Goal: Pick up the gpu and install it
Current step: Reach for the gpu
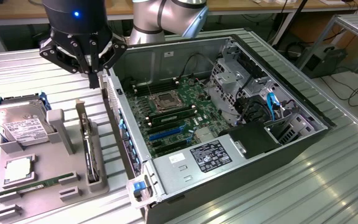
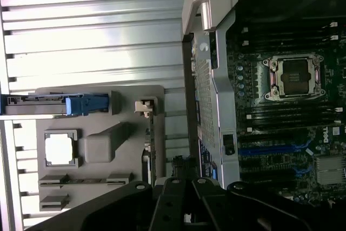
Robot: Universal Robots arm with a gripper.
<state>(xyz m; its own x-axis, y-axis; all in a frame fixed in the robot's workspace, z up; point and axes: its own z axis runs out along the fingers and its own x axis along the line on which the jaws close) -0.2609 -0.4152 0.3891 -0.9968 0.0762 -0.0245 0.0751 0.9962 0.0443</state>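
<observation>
The gpu [image 1: 91, 151], a thin black card with a narrow silvery bracket strip at one end, stands on its long edge in a slot of the grey tray [image 1: 45, 205], on the side nearest the open computer case [image 1: 260, 182]; no writing on it can be read. The white labels on the hard drive [image 1: 18, 125] and on the case's power supply [image 1: 211, 154] carry print too small to make out. The gripper [image 1: 94, 80] hangs with its fingers pressed together, holding nothing, just beside the case wall and apart from the card.
</observation>
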